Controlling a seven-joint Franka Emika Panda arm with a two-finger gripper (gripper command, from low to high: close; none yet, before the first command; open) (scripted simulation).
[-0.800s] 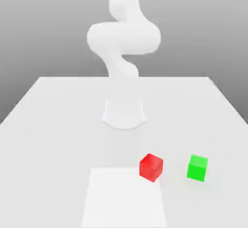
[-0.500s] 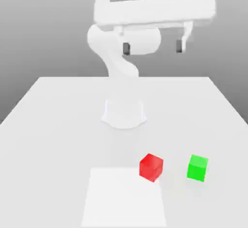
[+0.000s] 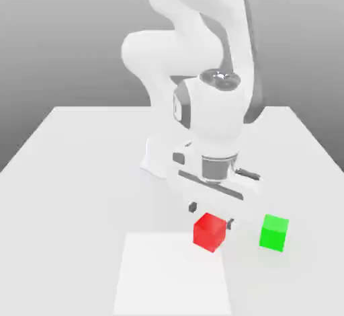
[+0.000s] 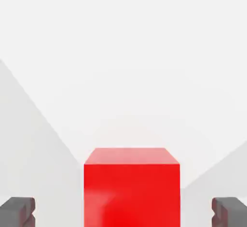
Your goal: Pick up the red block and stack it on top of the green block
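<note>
Two pads (image 4: 19,211) stand wide apart in the hand view, nothing between them gripped, and the red block (image 4: 132,192) sits in the gap with clear room on either side. Its near faces run square to my jaws, so I see no call for a wrist turn before closing. In the exterior view the gripper (image 3: 211,216) is just above and behind the block, which rests on the table (image 3: 80,207) at a corner of the pale patch (image 3: 173,274). So the block lies below my fingertips, and I judge the coming move to be mostly a straight descent, then a close. Going down off-centre could clip a top edge with one finger. The green block (image 3: 273,233) waits near it, toward the exterior view's right, apart from the red one, its top bare for the stacking.
</note>
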